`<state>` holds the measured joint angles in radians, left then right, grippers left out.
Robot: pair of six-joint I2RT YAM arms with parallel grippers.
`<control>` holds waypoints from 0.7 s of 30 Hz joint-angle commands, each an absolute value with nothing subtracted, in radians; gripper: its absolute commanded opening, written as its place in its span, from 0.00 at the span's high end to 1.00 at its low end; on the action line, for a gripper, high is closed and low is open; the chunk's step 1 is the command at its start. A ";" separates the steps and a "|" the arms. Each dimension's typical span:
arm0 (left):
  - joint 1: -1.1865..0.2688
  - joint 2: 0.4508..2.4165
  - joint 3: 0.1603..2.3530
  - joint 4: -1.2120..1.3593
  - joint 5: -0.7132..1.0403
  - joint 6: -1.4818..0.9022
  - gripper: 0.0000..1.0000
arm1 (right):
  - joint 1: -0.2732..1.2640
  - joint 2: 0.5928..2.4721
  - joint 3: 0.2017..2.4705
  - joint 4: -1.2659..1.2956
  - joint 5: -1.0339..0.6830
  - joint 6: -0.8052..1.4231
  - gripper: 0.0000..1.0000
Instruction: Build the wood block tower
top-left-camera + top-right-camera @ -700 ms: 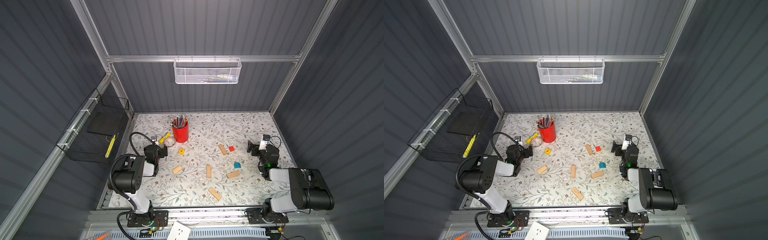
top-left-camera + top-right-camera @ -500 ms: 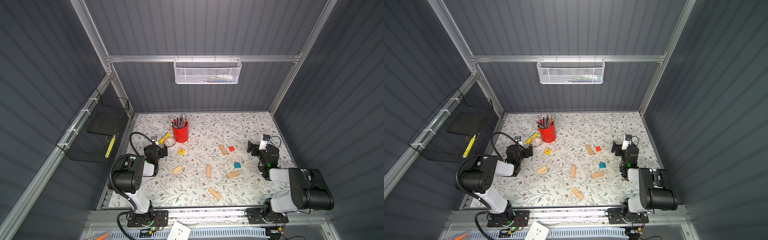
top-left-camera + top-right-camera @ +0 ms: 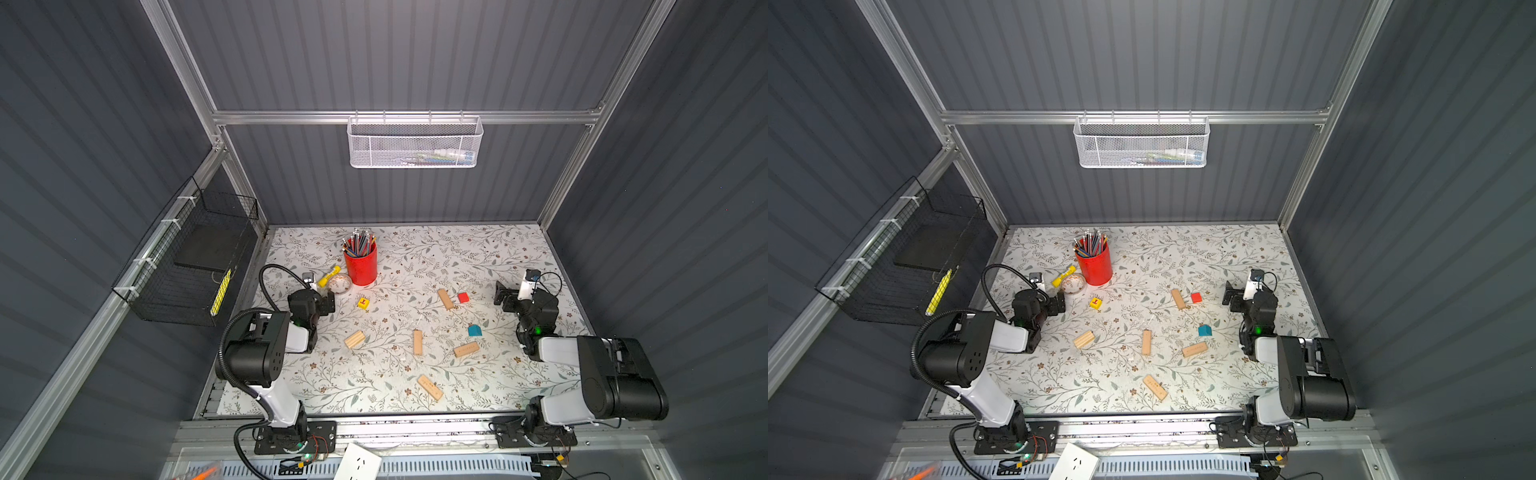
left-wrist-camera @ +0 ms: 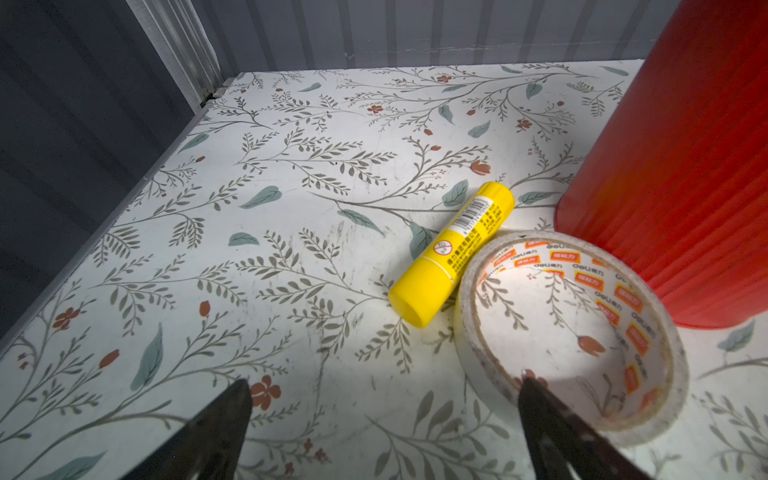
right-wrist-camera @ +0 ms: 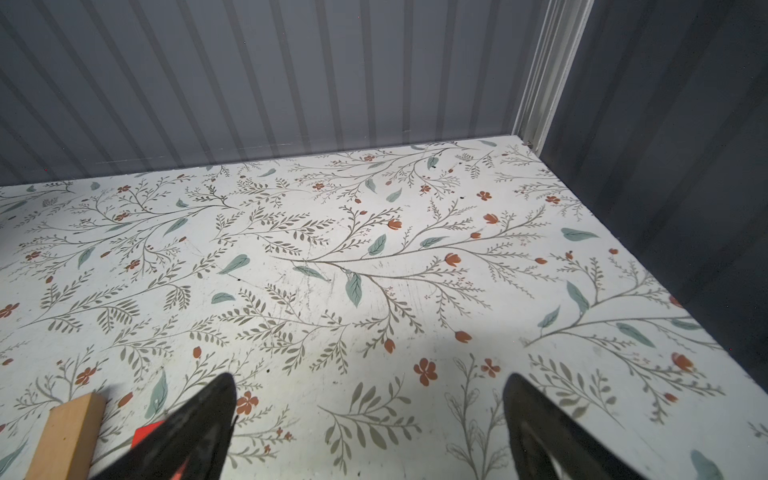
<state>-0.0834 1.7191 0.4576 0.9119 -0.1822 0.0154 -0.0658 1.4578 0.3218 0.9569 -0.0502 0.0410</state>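
Since no block rests on another, the tower is judged to be unstarted. Five wooden planks (image 3: 417, 342), a yellow block (image 3: 363, 303), a red block (image 3: 463, 297) and a teal block (image 3: 474, 330) are seen lying flat and scattered across the middle of the table (image 3: 478, 249) in both top views.

The right gripper (image 5: 370, 380) is held low near the right edge, its fingers (image 5: 199, 415) spread wide with nothing between them. The left gripper (image 4: 384, 386) is likewise spread and empty. It is pointed at a glue stick (image 4: 453, 253), a roll of tape (image 4: 623, 299) and a red cup (image 4: 673, 166), none of which belongs to the tower.

The coming move is judged to turn on the left side. The red block and the far plank (image 3: 446, 299) just beside it lie nearest the right gripper, off toward the table's middle from its fingers rather than ahead of them, so only a corner of each is caught in the right wrist view. That plank's long axis runs from far side to near side, slightly slanted. The yellow block is found near the left gripper, also toward the middle. An inward turn of the wrist would probably be needed before either could be closed upon.
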 commanded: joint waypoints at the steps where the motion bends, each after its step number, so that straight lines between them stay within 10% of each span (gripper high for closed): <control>1: -0.075 1.717 0.475 0.905 -0.192 0.017 0.00 | -0.071 1.459 0.329 0.968 -0.059 0.041 0.01; 21: -0.075 1.342 0.550 0.482 -0.249 -0.138 0.00 | -0.071 1.139 0.422 0.563 -0.023 0.141 0.01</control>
<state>-0.0830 1.3991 0.4873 0.6544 -0.2752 -0.0685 -0.0658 1.2072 0.3798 0.7136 -0.0704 0.0654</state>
